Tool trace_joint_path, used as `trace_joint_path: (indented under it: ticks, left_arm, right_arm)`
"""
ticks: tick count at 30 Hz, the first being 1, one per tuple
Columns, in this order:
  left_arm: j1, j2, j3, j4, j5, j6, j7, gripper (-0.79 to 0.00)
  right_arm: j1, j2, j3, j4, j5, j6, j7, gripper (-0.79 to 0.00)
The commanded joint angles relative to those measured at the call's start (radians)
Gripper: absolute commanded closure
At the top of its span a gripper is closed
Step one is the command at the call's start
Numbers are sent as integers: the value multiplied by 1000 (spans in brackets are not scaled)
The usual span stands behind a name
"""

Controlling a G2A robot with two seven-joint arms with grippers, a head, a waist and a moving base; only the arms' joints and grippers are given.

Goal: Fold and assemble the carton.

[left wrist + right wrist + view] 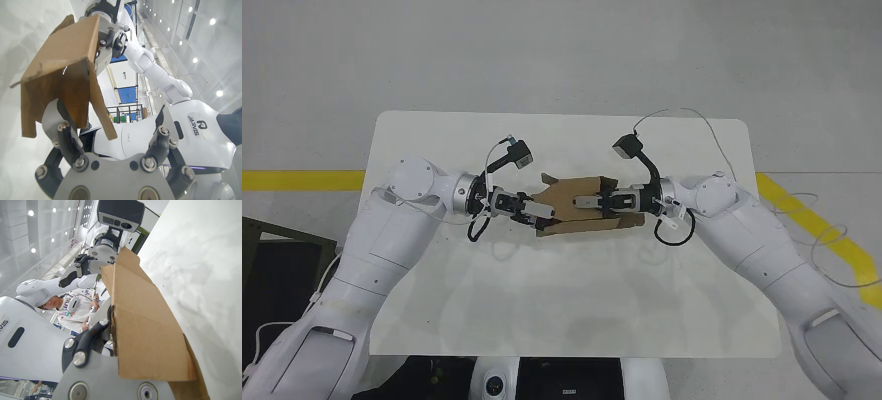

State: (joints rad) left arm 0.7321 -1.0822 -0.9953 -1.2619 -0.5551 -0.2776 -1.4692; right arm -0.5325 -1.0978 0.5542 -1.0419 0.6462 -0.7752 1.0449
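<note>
Held up above the counter [442, 300], near its middle: brown carton [577, 208], partly folded, flaps standing out, between the two arms. At the carton's left end, the left end effector [109, 111] is spread wide. One finger [60, 113] lies against a flap, the other is well apart from the cardboard, nothing clamped. At the carton's right end, the right end effector [592, 201] sits against a wall panel. Cardboard covers it, but it is shut on the panel.
</note>
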Motion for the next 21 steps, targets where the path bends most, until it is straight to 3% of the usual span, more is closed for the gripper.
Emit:
trace_joint_path:
  ticks: [1, 21]
  left_arm:
    - [1, 0, 0, -5, -1, 1, -2, -785]
    - [11, -7, 23, -46, -10, 17, -4, -785]
  right_arm:
    - [-1, -2, 8, 12, -2, -10, -10, 0]
    - [5, -49, 56, 32, -83, -36, -89, 0]
